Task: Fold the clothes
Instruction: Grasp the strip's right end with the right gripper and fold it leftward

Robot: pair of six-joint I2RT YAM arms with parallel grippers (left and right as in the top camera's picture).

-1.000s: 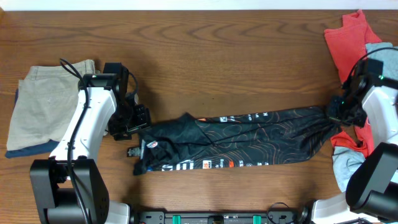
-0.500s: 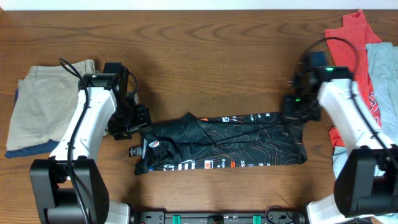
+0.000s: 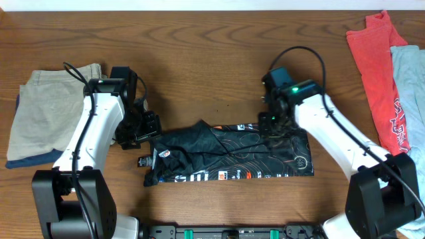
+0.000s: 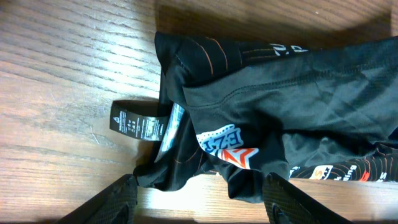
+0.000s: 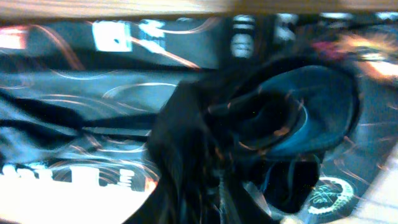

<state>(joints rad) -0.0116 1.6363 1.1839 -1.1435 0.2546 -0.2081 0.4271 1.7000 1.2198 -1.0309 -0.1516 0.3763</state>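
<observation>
The black jersey (image 3: 226,156) with orange contour lines and white lettering lies along the near middle of the table. Its right end is doubled back over itself. My right gripper (image 3: 272,125) is opening and letting go of a bunch of that fabric over the jersey's right half. In the blurred right wrist view the jersey (image 5: 124,93) fills the frame and gathers into the jaws (image 5: 230,193). My left gripper (image 3: 147,133) is at the jersey's left end. In the left wrist view its fingers (image 4: 199,202) are wide open, with the jersey's crumpled collar end (image 4: 261,106) just ahead of them.
Folded tan trousers (image 3: 46,109) lie on a dark blue garment at the left edge. A red shirt (image 3: 375,60) and a light grey-blue garment (image 3: 408,73) lie at the far right. A black care label (image 4: 134,121) sticks out of the jersey's left end.
My right gripper has moved from the far right to the middle, drawing the jersey's right end leftward and folding it over. The left arm has not moved.
</observation>
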